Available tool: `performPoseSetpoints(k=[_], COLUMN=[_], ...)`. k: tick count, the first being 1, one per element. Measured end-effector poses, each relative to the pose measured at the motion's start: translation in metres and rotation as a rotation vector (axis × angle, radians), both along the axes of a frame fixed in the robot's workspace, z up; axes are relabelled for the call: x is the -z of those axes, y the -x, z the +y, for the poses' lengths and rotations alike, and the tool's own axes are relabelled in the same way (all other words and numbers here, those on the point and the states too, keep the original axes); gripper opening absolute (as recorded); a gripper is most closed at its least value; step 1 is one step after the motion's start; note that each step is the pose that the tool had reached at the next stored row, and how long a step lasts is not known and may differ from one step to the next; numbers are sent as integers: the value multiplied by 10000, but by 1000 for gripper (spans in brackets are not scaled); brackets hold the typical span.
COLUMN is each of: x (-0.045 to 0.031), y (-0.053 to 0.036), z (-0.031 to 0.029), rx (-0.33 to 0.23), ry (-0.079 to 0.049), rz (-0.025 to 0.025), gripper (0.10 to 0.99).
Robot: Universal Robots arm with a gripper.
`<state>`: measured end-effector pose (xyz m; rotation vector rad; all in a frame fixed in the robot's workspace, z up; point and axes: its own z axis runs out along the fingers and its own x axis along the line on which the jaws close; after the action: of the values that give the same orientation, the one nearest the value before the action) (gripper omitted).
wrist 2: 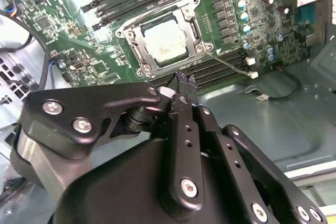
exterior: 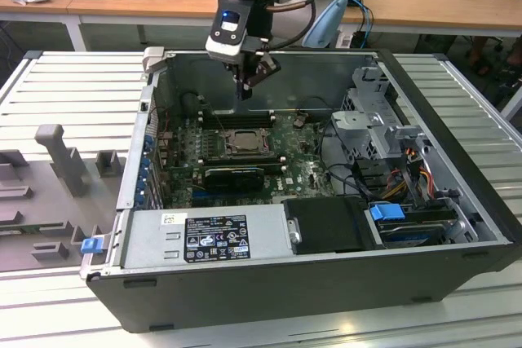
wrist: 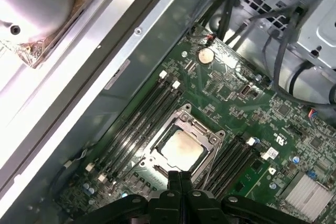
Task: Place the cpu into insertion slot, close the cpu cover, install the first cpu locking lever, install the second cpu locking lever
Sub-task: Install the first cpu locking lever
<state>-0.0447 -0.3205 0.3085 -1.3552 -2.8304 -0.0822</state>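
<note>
Item one: the open computer case point(exterior: 457, 226), its green motherboard point(exterior: 302, 160) lying directly beneath my claw point(exterior: 245, 91), which hangs above the board with its fingertips pressed together and nothing between them. Item two: the insertion slot point(wrist 2: 135, 46), just below the claw tips, with the cpu cover point(wrist: 202, 129) lying flat over it as far as I can judge. Item three: the cpu point(wrist: 182, 146), seated inside that frame, so placing looks done and the cover likely closed, though I cannot tell whether either locking lever is latched.
</note>
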Motion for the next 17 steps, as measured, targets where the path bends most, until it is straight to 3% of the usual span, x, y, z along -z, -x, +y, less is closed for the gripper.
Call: performPoseSetpoints(k=[17], x=[0], y=[0], z=[0], rx=[-1720], ry=[1], rz=[0], gripper=[106])
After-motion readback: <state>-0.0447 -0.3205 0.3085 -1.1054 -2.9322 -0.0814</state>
